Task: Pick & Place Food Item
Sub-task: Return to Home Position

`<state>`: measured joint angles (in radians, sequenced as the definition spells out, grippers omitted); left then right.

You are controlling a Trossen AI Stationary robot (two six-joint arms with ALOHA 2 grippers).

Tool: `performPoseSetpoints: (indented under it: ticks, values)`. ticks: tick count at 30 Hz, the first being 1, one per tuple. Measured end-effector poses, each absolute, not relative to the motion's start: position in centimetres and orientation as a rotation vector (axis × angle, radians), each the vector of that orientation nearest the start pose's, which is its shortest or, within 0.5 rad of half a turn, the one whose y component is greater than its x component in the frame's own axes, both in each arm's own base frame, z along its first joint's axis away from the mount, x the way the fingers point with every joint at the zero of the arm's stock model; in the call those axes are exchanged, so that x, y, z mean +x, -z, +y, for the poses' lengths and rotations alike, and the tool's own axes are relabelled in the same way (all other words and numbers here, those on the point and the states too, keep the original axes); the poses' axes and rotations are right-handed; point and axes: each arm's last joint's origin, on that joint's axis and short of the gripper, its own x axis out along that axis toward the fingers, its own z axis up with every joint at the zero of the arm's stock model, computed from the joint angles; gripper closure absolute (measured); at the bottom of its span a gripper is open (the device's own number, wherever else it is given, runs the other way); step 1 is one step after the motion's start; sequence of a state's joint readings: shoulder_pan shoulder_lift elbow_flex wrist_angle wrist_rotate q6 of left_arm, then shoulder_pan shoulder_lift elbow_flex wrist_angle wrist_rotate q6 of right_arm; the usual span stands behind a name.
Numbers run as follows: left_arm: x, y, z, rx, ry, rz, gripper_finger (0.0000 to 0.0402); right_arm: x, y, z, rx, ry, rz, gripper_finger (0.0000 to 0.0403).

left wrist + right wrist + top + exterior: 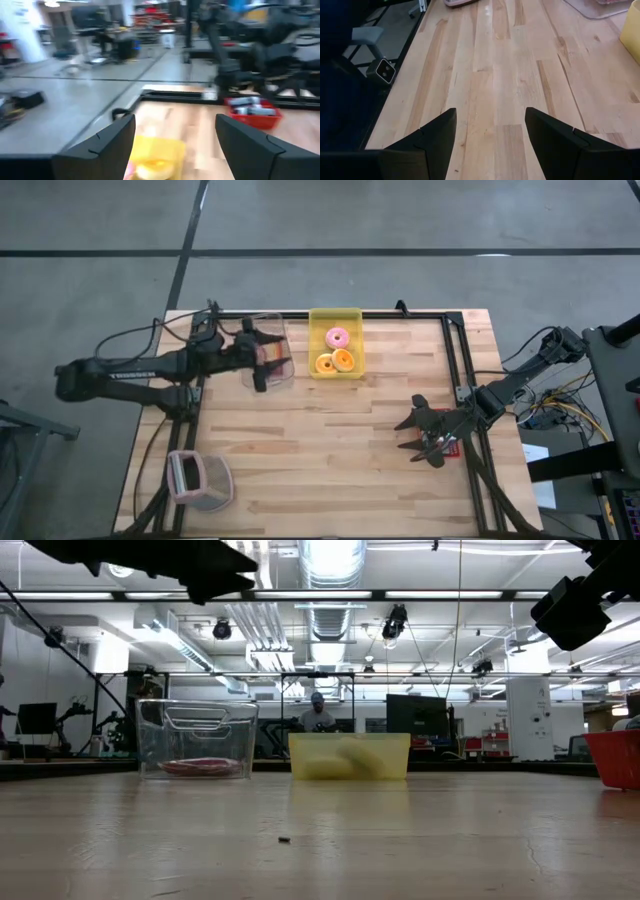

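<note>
Hovering directly over the transparent bin [283, 330] holding the red popcorn bag [200, 766], left gripper [262, 357] jaws spread and empty; right gripper [408, 436], also spread, waits well apart.

One camera looks straight down on the whole desk [330, 460]; another sits level at its surface; both catch the yellow bin [350, 320].

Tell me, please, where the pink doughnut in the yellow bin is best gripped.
Take the pink doughnut from above, fingers closing on opposite sides of its rim. It lies flat in the yellow bin, whose walls block a sideways approach. The left gripper, open over the transparent bin, looks nearest. The right gripper waits farther off.
</note>
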<state>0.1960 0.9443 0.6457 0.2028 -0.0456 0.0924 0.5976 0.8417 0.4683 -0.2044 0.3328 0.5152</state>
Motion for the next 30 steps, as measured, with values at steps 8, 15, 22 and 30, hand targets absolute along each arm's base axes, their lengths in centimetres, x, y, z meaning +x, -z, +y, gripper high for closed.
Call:
performPoseSetpoints:
  ticks: [8, 15, 22, 30]
  values:
    - [17.9, -27.8, 3.5, 0.17, -0.167, 0.052, 0.0122, 14.9, -21.5, 9.0, 0.241, -0.117, 0.566, 0.017]
    - [14.6, -24.2, 2.6, 0.218, -0.117, -0.178, 0.0123, 14.9, -21.5, 9.0, 0.241, -0.117, 0.566, 0.017]
    - [12.0, -20.5, 2.5, 0.279, -0.248, -0.276, 0.0123, 14.9, -21.5, 9.0, 0.241, -0.117, 0.566, 0.017]
    - [11.2, -19.8, 2.2, 0.284, -0.197, -0.295, 0.0124, 14.9, -21.5, 9.0, 0.241, -0.117, 0.566, 0.017]
